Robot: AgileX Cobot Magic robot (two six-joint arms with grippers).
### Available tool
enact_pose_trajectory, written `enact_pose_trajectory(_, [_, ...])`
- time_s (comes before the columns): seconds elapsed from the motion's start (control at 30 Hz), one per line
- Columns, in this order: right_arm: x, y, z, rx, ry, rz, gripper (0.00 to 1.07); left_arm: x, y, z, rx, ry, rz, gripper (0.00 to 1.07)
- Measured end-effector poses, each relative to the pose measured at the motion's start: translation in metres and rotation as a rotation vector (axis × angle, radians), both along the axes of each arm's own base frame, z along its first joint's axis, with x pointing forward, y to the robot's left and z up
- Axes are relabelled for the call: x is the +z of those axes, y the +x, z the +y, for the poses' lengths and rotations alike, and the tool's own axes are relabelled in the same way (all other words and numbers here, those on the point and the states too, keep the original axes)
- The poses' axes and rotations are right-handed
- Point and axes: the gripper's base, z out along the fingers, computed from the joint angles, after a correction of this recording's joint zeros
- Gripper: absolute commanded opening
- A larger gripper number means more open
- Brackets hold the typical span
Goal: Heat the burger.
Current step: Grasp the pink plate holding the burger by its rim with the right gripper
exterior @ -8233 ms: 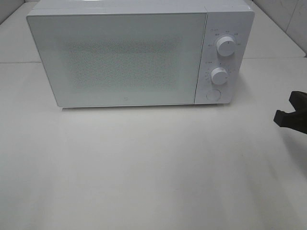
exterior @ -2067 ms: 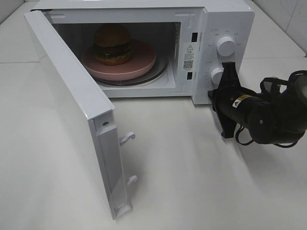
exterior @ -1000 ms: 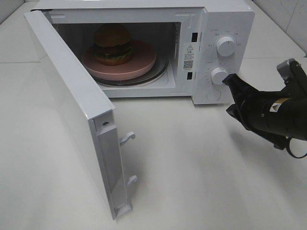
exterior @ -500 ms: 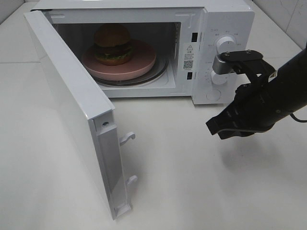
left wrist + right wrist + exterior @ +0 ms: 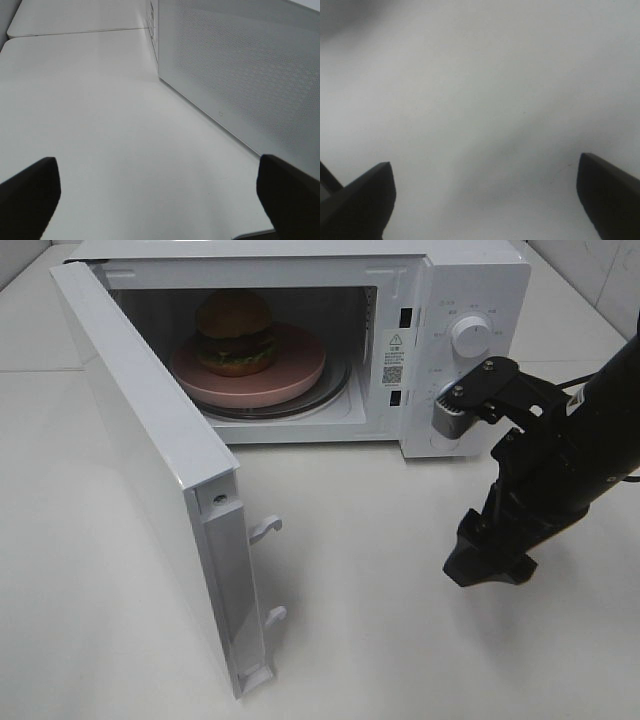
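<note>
The burger (image 5: 236, 332), an orange-brown bun with a green leafy layer, sits on a round pink plate (image 5: 300, 368) inside the open white microwave (image 5: 470, 280). The microwave door (image 5: 150, 460) stands swung out to the front left. My right gripper (image 5: 488, 562) points down at the table in front of the control panel, apart from the microwave; in the right wrist view (image 5: 487, 195) its fingers are wide apart with nothing between them. My left gripper (image 5: 160, 200) is open and empty, low over the table beside the door's outer face (image 5: 240, 75). It is out of the exterior view.
Two white knobs (image 5: 470, 337) and a round button are on the microwave's control panel. The open door blocks the front left of the table. Bare white table (image 5: 380, 640) lies in front of the microwave. A tiled wall edge (image 5: 610, 270) is at the back right.
The microwave door, shut 8 seconds ago, stands open. In the last second my right gripper has swung away from the upper knob and down toward the table in front of the panel.
</note>
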Motion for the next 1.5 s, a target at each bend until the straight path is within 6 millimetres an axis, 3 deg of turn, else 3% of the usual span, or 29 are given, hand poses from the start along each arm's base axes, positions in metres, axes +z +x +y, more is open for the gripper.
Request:
enact_pose_trajectory(0.27, [0.007,-0.002,0.001,0.369,-0.063,-0.031,0.99,0.000,0.000,0.000,0.000,0.000,0.000,1.02])
enact_pose_trajectory(0.6, [0.024,0.017,0.015,0.573,-0.081,-0.143,0.99,0.000,0.000,0.000,0.000,0.000,0.000,1.02])
enact_pose_trajectory(0.67, [0.024,0.019,0.036,0.737,-0.096,-0.190,0.99,0.000,0.000,0.000,0.000,0.000,0.000,1.02])
enact_pose_trajectory(0.8, [0.025,0.024,0.050,0.799,-0.098,-0.223,0.99,0.000,0.000,0.000,0.000,0.000,0.000,1.02])
enact_pose_trajectory(0.87, [0.026,0.044,0.070,0.862,-0.098,-0.262,0.99,0.000,0.000,0.000,0.000,0.000,0.000,1.02])
enact_pose_trajectory(1.23, [0.021,0.090,0.104,0.973,-0.099,-0.274,0.98,0.000,0.000,0.000,0.000,0.000,0.000,1.02])
enact_pose_trajectory(1.5, [0.019,0.107,0.127,1.026,-0.096,-0.309,0.98,0.000,0.000,0.000,0.000,0.000,0.000,1.02])
